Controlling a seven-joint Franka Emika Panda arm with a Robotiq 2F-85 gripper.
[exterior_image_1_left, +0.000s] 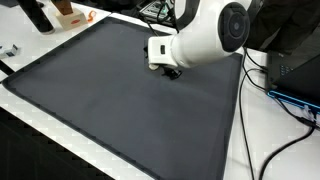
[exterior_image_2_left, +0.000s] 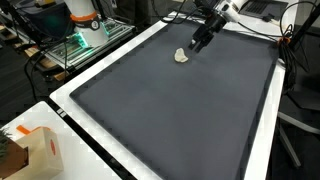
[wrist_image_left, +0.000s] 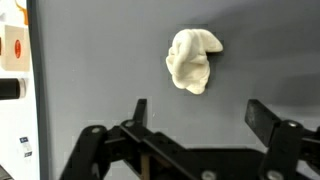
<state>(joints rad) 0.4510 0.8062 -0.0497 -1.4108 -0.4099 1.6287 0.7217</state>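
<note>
A small cream-white crumpled lump (wrist_image_left: 192, 60) lies on the dark grey mat (wrist_image_left: 100, 70). It also shows in an exterior view (exterior_image_2_left: 182, 56). My gripper (wrist_image_left: 198, 113) is open and empty, its two black fingers spread wide just short of the lump, not touching it. In an exterior view the gripper (exterior_image_2_left: 200, 40) hangs just beside the lump near the mat's far edge. In an exterior view the white arm (exterior_image_1_left: 200, 40) hides most of the lump, and only a bit of it shows beside the gripper's black fingers (exterior_image_1_left: 172, 71).
The grey mat (exterior_image_2_left: 170, 110) covers a white table (exterior_image_2_left: 75, 85). An orange and white box (exterior_image_2_left: 30, 150) stands at one corner. Black cables (exterior_image_1_left: 275, 110) trail beside the mat. Boxes and a dark bottle (exterior_image_1_left: 38, 15) stand beyond a corner.
</note>
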